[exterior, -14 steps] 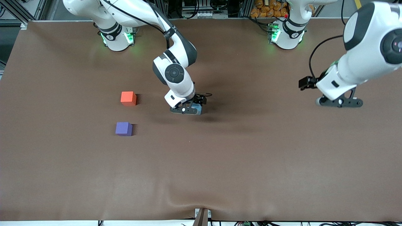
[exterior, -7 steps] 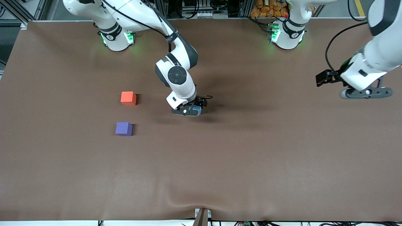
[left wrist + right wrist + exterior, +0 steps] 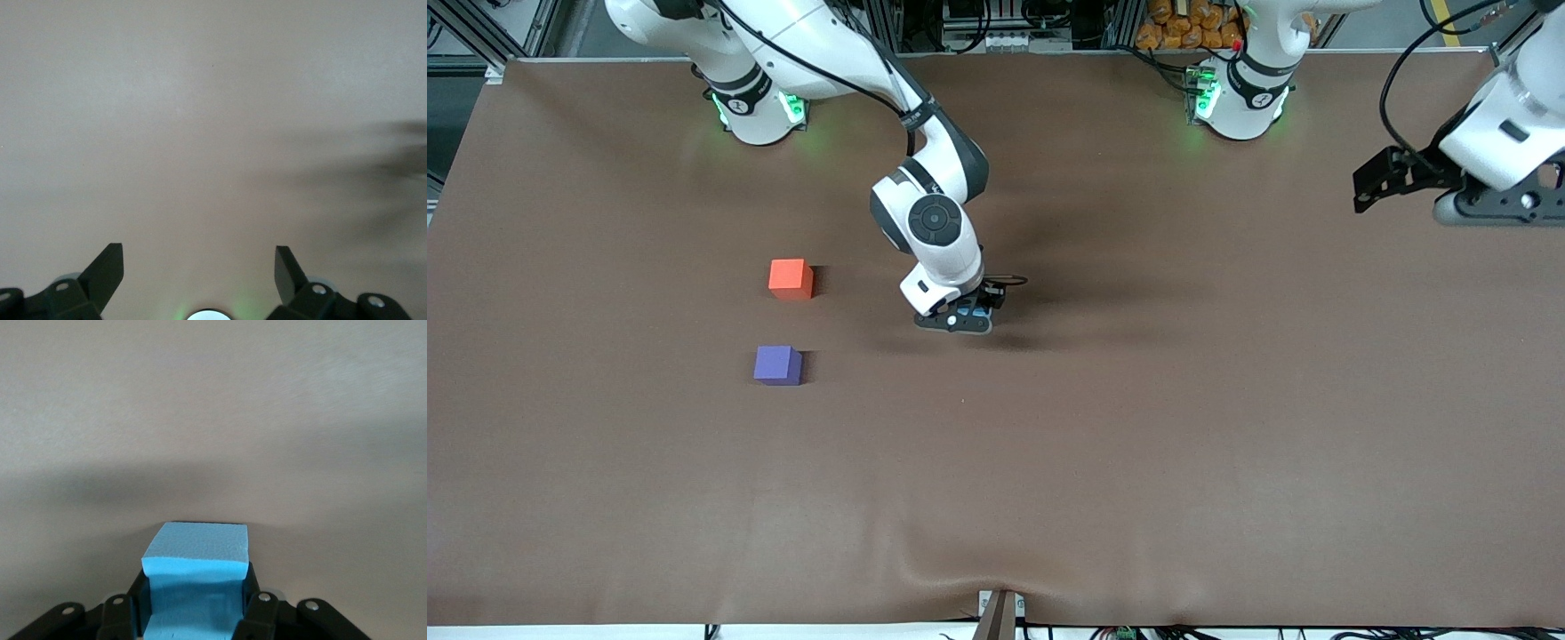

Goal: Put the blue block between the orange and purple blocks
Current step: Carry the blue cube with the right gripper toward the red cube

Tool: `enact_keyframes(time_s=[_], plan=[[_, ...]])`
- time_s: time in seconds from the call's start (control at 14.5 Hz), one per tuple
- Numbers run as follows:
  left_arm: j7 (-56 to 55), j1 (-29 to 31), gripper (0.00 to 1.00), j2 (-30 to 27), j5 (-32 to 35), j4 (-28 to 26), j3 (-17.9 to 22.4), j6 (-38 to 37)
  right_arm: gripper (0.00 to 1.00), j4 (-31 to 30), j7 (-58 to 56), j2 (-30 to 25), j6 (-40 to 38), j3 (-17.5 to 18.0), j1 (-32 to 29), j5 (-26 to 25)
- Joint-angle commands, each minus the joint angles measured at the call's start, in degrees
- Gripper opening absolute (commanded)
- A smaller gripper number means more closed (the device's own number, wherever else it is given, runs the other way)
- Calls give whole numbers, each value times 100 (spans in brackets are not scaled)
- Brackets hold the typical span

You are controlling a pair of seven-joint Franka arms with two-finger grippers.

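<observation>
Since a second ago the left gripper (image 3: pixel 1498 203) has pulled away toward its own end of the table and up, jaws spread wide with nothing between them in its wrist view, so that arm's just clearing out and waiting. Meanwhile the right gripper (image 3: pixel 960 320) has settled lower over the middle of the brown table (image 3: pixel 1138 444) and clamped down: its wrist view shows the fingers (image 3: pixel 257 607) pressed against both sides of the blue block (image 3: pixel 195 573), which sits right down at table level. Looks like the grasp is only just made, nothing lifted yet.

The orange block (image 3: pixel 791 278) and purple block (image 3: pixel 777 364) sit well apart from it, toward the right arm's end, purple nearer the front camera. The gap between them looks about one cube wide, so I'd guess the drop needs to be fairly square or it'll nudge a neighbour.
</observation>
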Motion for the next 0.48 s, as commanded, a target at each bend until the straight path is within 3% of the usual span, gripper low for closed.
enact_keyframes(time_s=[0.0, 0.21, 0.41], plan=[[181, 44, 100, -149, 13, 29, -16, -140, 0, 44, -258, -900, -1426, 21, -524, -185], [717, 70, 100, -123, 13, 223, 11, -298, 0, -26, -1444, -1727, -2711, 21, -1349, -229], [788, 255, 100, -70, -4, 267, 55, -290, 0, -822, -2104, -2352, -2577, 21, -2035, -561]])
